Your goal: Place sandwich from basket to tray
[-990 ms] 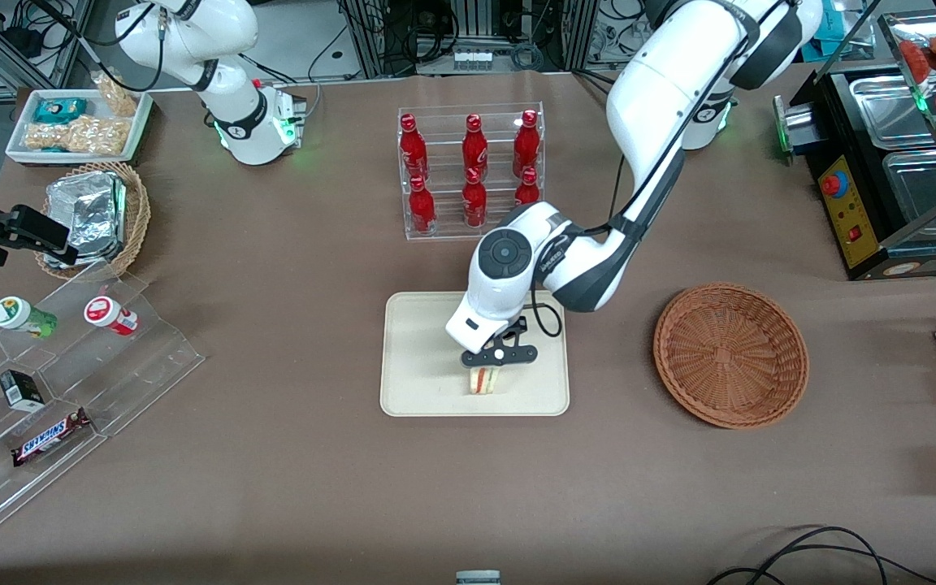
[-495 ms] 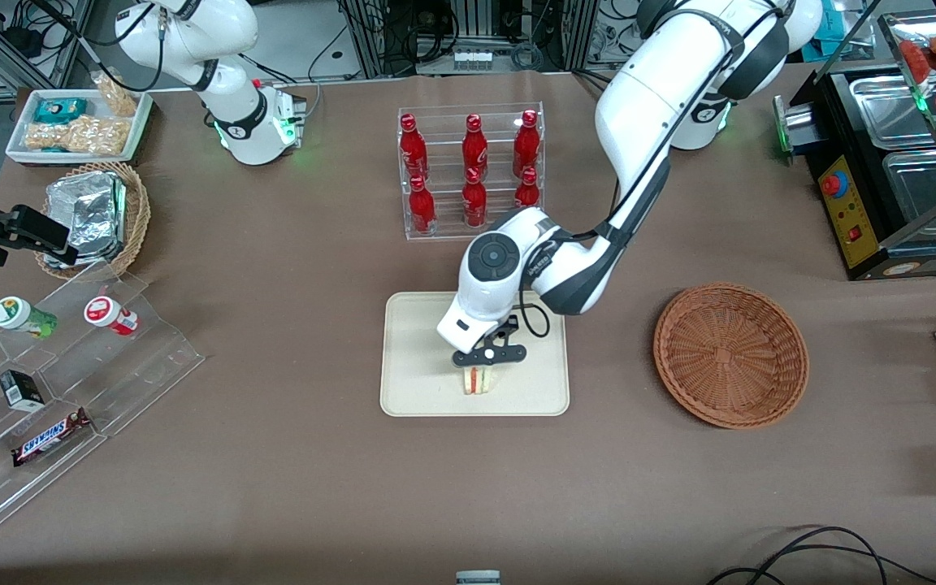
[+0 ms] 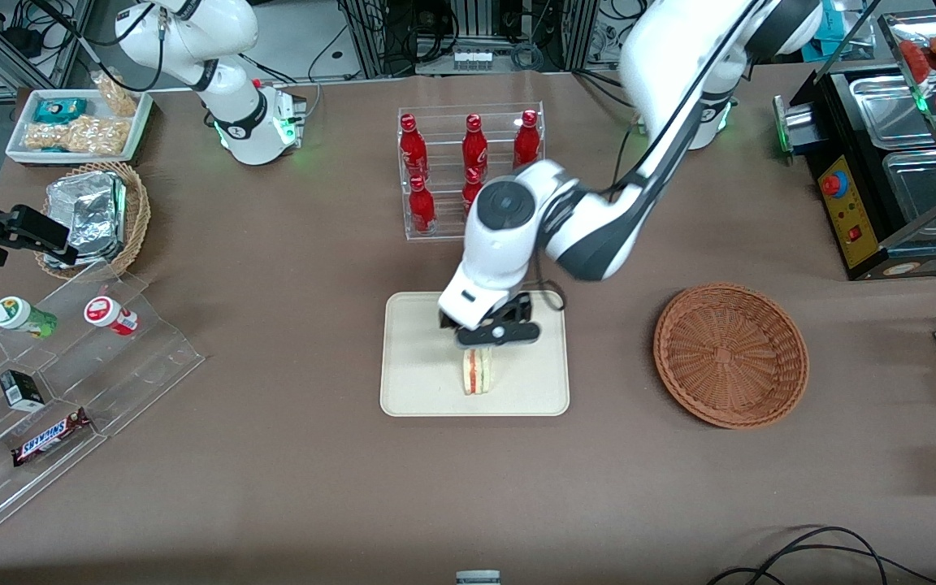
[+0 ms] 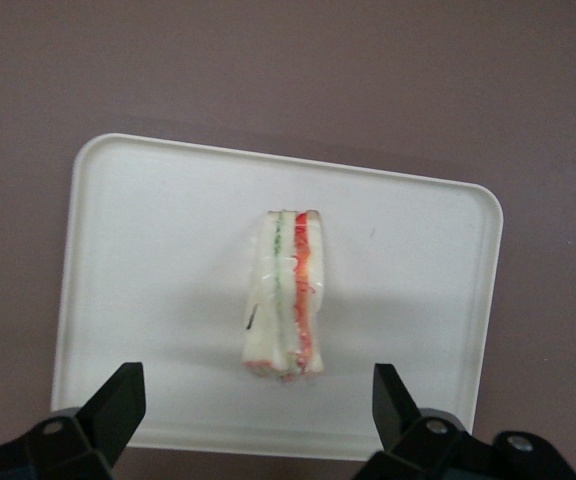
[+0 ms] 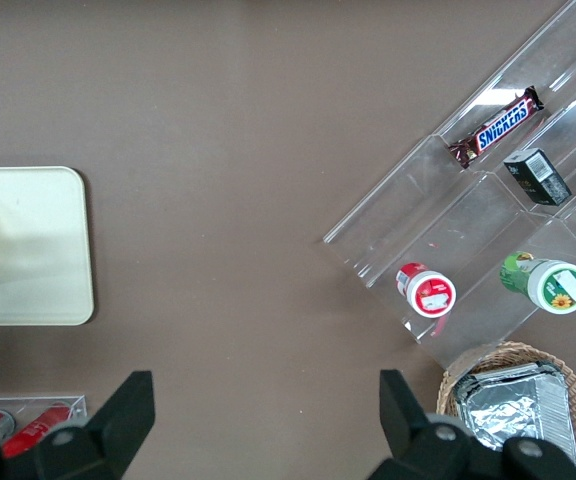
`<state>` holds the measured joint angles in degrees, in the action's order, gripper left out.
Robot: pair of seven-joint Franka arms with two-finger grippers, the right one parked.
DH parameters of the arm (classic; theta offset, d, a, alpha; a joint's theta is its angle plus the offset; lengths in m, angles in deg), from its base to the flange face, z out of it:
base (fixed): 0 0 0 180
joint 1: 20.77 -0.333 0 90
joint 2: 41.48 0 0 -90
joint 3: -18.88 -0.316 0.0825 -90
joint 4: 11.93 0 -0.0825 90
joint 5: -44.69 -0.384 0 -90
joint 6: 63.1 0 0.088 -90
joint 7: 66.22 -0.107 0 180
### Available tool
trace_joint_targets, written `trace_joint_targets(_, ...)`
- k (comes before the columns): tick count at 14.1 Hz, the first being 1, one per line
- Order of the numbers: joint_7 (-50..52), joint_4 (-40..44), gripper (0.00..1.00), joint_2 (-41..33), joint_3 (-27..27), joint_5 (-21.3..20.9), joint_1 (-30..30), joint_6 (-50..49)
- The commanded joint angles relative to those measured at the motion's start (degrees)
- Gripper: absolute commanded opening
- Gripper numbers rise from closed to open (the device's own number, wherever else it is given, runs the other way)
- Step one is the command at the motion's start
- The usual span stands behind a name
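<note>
Clear acrylic stepped shelf (image 3: 70, 357) sat at the parked arm's end of the table, carrying a Snickers bar (image 3: 49, 436) and two small capped cups (image 3: 110, 315). Farther from the front camera than the shelf: a light wicker basket of foil packets (image 3: 94, 215).

Mid-table, the cream tray (image 3: 419, 357) lay flat. The sandwich (image 3: 477, 371) stood on edge on the tray, filling layers facing up, at about the middle of the tray. In the wrist view the sandwich (image 4: 286, 296) sat roughly central on the tray (image 4: 148, 260).

The gripper (image 3: 491, 335) hung above the sandwich, clear of it. Fingers (image 4: 118, 405) spread wide, nothing held; the sandwich showed between them, untouched on either side.

A clear rack of red bottles (image 3: 472, 166) stood farther from the front camera than the tray.

Toward the working arm's end: the reddish-brown basket (image 3: 730, 354), nothing in it, well apart from the tray.
</note>
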<state>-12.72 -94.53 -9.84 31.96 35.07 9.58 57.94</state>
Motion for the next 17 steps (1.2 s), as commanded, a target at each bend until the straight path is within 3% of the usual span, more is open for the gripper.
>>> trace_joint_targets(1,1.17,-5.37,1.00,-8.95,-0.16,0.21,-5.54,-7.18)
trace_joint_targets(9,-1.98,-10.71,1.00,-16.42,-0.07,1.54,-18.03,-18.82)
trace_joint_targets(13,-11.55,-18.71,1.00,-23.98,-0.07,2.41,-24.89,-19.17)
trace_joint_targets(17,-21.21,-19.70,1.00,-28.91,-0.16,4.70,-31.39,-25.22)
